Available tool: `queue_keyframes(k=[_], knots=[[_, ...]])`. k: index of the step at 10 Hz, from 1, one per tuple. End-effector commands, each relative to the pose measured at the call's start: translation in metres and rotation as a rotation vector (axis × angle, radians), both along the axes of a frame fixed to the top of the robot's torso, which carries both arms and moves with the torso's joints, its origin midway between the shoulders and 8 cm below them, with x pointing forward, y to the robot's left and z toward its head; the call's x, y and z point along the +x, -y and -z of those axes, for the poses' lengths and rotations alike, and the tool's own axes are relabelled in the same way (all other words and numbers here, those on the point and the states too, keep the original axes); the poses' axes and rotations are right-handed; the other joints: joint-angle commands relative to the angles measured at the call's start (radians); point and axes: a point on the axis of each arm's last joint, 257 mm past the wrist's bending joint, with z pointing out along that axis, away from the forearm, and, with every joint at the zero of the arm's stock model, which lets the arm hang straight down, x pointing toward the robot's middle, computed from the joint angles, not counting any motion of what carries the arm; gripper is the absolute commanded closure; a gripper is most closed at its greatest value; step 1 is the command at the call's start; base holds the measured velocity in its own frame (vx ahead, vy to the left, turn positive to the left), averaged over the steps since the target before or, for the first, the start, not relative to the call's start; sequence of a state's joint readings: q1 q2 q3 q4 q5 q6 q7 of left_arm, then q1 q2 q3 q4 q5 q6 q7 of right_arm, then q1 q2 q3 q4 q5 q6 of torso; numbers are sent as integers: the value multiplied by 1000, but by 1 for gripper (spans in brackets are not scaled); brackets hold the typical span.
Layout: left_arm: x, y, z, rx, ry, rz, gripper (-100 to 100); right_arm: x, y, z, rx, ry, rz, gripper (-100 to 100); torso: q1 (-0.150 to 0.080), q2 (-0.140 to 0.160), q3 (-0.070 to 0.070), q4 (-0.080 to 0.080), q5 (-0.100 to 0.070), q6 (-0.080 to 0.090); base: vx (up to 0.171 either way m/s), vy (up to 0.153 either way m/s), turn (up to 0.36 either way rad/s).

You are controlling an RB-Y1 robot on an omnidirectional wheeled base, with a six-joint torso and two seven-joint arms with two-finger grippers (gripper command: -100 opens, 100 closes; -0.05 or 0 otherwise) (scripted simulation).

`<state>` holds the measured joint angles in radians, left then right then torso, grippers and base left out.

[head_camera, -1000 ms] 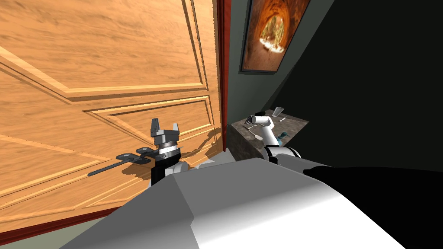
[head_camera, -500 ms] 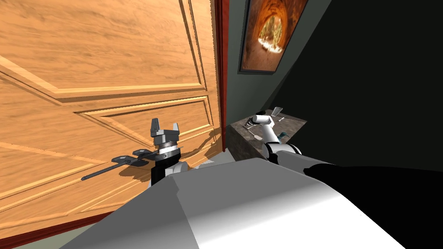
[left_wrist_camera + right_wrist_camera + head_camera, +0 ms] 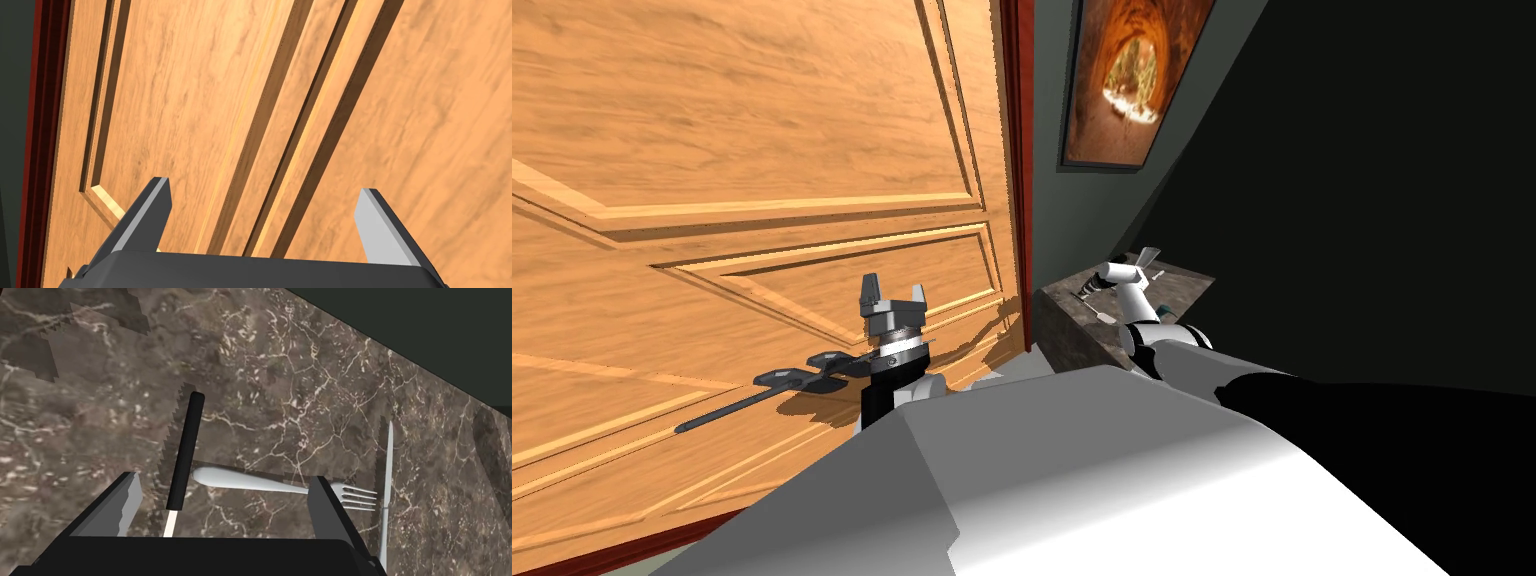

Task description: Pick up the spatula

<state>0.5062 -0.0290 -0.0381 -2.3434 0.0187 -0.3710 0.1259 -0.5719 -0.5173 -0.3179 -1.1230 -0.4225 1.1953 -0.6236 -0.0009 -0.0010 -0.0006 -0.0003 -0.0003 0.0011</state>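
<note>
A utensil with a black handle [image 3: 186,448] and a thin white shaft, which I take for the spatula, lies on a dark marble counter [image 3: 300,378]. Its blade end is hidden under my right gripper's body. My right gripper [image 3: 225,478] hangs open just above the counter, with the handle between its fingers, nearer one finger [image 3: 125,498]. In the head view this gripper [image 3: 1090,290] is over the counter [image 3: 1062,325] at the right of the door. My left gripper [image 3: 894,288] [image 3: 264,186] is open and holds nothing, facing the wooden door.
A silver fork [image 3: 260,482] lies across the gap between the right fingers, and a knife [image 3: 387,478] lies beyond it. A wooden door [image 3: 762,200] with a dark lever handle [image 3: 792,378] is close on my left. Right of the counter is a black area [image 3: 1392,200].
The whole head view has shifted a little, so I have turned slightly. My right forearm has reached a bit farther over the counter. The left arm holds its pose.
</note>
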Motion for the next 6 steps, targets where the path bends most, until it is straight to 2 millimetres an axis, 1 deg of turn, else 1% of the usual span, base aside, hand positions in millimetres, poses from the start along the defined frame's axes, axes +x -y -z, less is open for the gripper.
queue_keyframes(k=[1,2,3,4,5,6], knots=[[0,0,0,0,0,0,0,-9,1,13,34,-50,17,-100,0,0,0,0,0,0,17,-7,-37],[0,0,0,0,0,0,0,-13,0,13,72,-82,30,-100,0,0,0,0,0,0,17,-6,-64],[0,0,0,0,0,0,0,-18,1,22,81,-103,37,-100,0,0,0,0,0,0,14,-7,-36],[0,0,0,0,0,0,0,-23,-1,22,117,-134,49,-100,0,0,0,0,0,0,17,-9,-69],[0,0,0,0,0,0,0,-28,0,30,125,-153,56,-100,0,0,0,0,0,0,16,-7,-38],[0,0,0,0,0,0,0,-34,-2,33,162,-188,69,-100,0,0,0,0,0,0,16,-8,-71]])
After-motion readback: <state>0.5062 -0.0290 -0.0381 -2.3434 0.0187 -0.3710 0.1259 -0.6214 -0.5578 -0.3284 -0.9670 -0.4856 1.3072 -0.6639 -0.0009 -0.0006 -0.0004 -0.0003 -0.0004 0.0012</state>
